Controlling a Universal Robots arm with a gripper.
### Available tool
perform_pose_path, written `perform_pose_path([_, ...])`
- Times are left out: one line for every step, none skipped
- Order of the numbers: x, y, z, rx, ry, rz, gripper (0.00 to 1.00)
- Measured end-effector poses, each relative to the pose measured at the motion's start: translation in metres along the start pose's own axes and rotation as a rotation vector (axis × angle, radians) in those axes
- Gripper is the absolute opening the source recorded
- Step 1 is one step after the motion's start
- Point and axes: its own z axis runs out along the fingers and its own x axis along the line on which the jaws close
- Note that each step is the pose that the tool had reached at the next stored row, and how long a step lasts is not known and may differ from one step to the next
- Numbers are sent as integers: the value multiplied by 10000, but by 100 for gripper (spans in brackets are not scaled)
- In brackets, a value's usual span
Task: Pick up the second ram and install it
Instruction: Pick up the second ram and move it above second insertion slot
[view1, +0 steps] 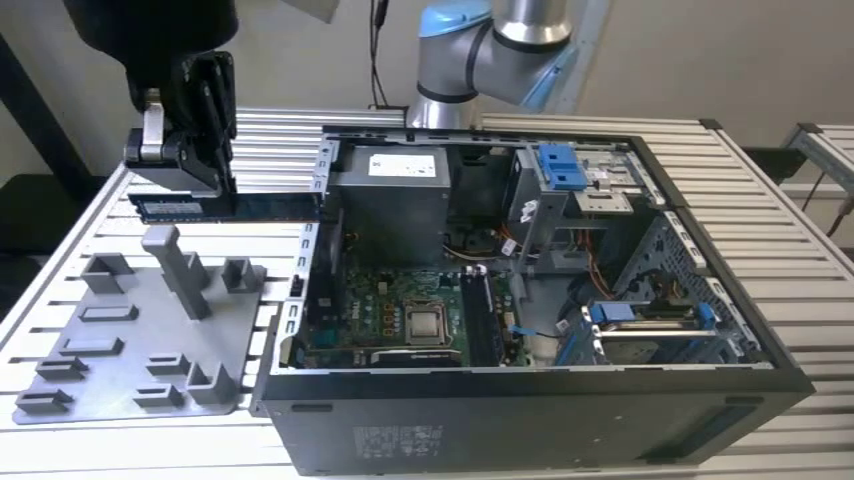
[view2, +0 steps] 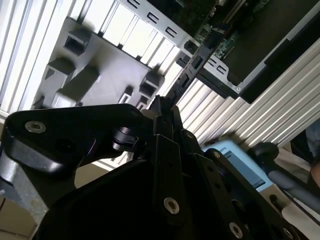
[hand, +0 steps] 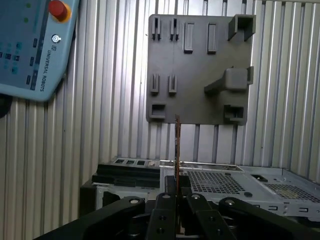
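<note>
Starting nearest us, we see the gray fixture (view1: 147, 340) on the slatted table (view1: 67, 250) at the exterior view's left, just beside the open computer case (view1: 534, 420). Above the fixture's far edge our claw (view1: 220, 188) is clamped on the second ram (view1: 274, 206), held level in the air, one end close to the case's wall. Farther back stands the arm's base (view1: 447, 70).
</note>
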Motion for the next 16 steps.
perform_pose_path([1, -22, -1, -1, 1, 1, 14])
perform_pose_path([2, -44, -1, 0, 0, 1, 14])
perform_pose_path([3, -67, -2, -1, 0, 1, 14])
perform_pose_path([4, -88, -3, -1, 1, 1, 14])
perform_pose_path([4, -108, -3, -1, 1, 1, 14])
perform_pose_path([6, -129, -4, -1, 1, 0, 14])
perform_pose_path([6, -148, -5, -1, 1, 0, 14])
perform_pose_path([7, -168, -5, -1, 1, 1, 14])
perform_pose_path([8, -190, -5, -1, 0, 0, 14])
perform_pose_path([9, -209, -6, -1, 1, 0, 14])
perform_pose_path([10, -231, -7, -1, 1, 0, 14])
perform_pose_path([11, -252, -7, -1, 0, 0, 14])
perform_pose_path([12, -273, -8, 0, 0, 1, 14])
perform_pose_path([12, -293, -9, -1, 1, 1, 14])
perform_pose_path([13, -315, -9, -1, 0, 1, 14])
perform_pose_path([14, -336, -10, -1, 1, 1, 14])
